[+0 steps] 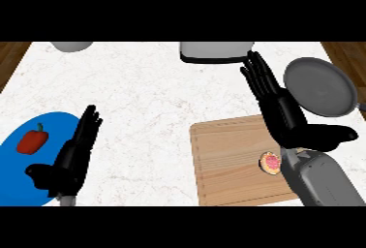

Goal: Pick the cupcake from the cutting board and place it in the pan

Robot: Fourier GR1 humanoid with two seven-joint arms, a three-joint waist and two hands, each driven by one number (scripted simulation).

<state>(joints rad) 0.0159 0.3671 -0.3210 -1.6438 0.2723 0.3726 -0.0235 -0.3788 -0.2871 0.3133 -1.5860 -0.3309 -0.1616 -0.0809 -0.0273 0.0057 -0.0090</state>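
The cupcake (271, 162) sits just right of the middle of the cutting board (229, 164), beside your right forearm. Your right hand (282, 109) is released, fingers straight, holding nothing; the left hand (71, 155) rests open. Expect a light, soft, crushable item: grip the base sides, then carry to the pan (319, 87).

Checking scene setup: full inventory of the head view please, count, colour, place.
cupcake: 1, pink top, just right of middle of cutting board
cutting board: 1, light wood, lower right of counter
pan: 1, grey, upper right
red pepper: 1, red, on blue plate
blue plate: 1, blue, lower left
grey object: 1, grey with dark base, top centre
grey vessel: 1, top left, cut off
left hand: 1, black, open, over plate's edge
right hand: 1, black, open, between board and pan
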